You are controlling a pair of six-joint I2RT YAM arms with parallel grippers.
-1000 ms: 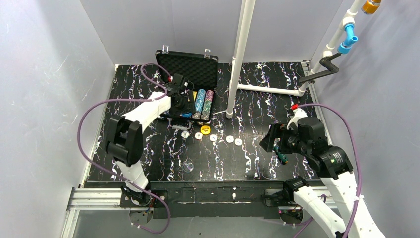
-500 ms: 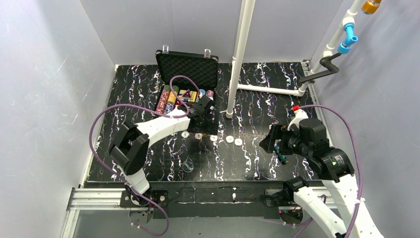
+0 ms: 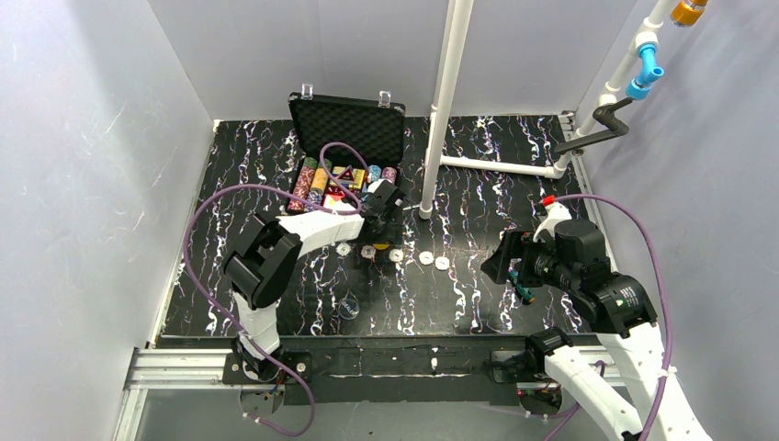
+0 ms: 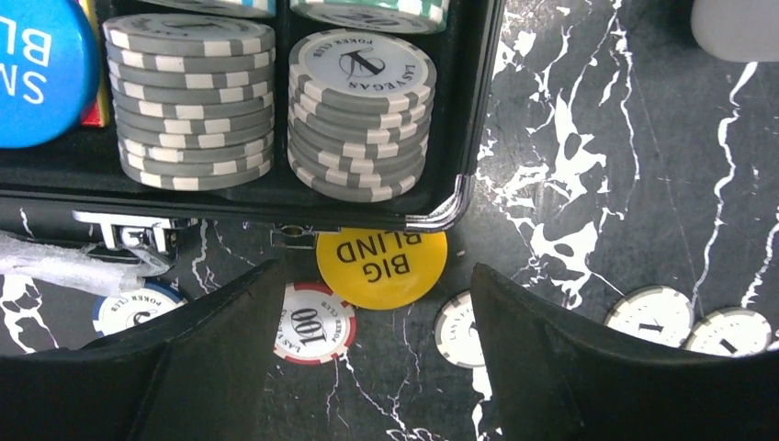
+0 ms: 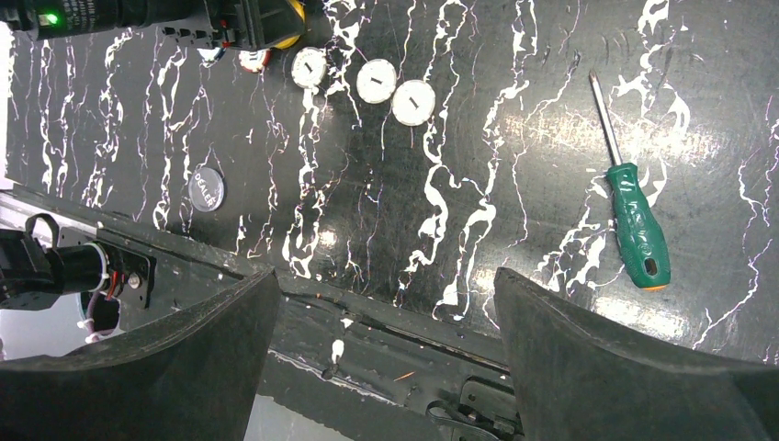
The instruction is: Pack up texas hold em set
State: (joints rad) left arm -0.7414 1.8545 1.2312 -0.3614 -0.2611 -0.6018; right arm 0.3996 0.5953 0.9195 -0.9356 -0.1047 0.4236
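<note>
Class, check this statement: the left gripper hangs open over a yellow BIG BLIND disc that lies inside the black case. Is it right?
Not quite. The yellow BIG BLIND disc lies on the table, just outside the front edge of the black case, not inside it. The left wrist view shows this. The rest holds: the left gripper hangs open over the disc.

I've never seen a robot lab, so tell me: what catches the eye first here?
The open black case at the table's far side, rows of multicoloured poker chips bright inside. Just in front, the left gripper hovers open over a yellow Big Blind disc among loose chips. A green-handled screwdriver lies alone near the right arm.
</note>
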